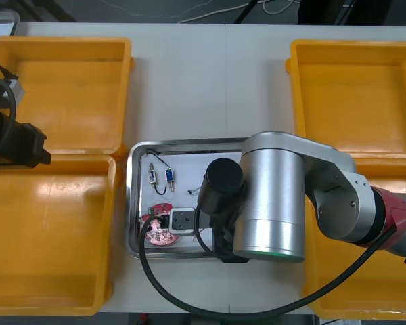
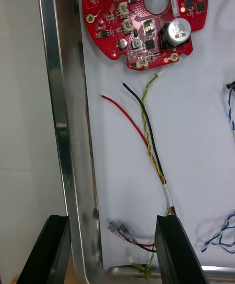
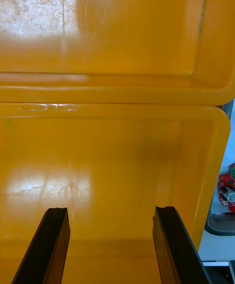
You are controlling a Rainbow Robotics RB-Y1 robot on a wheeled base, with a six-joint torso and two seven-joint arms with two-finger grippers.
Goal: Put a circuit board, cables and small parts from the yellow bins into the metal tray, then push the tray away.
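The metal tray lies between the yellow bins. In it are a round red circuit board, small metal parts and cables. My right arm hangs over the tray's right half. In the right wrist view my right gripper stands open astride the tray's near rim, with one finger outside and the other inside. Ahead of the fingers lie the red and yellow cable and the circuit board. My left gripper is open and holds nothing over the left bins.
Two yellow bins stand at the left and two at the right, and their bare floors show. A twisted blue and white cable lies beside the inner right finger. My left arm sits at the left edge.
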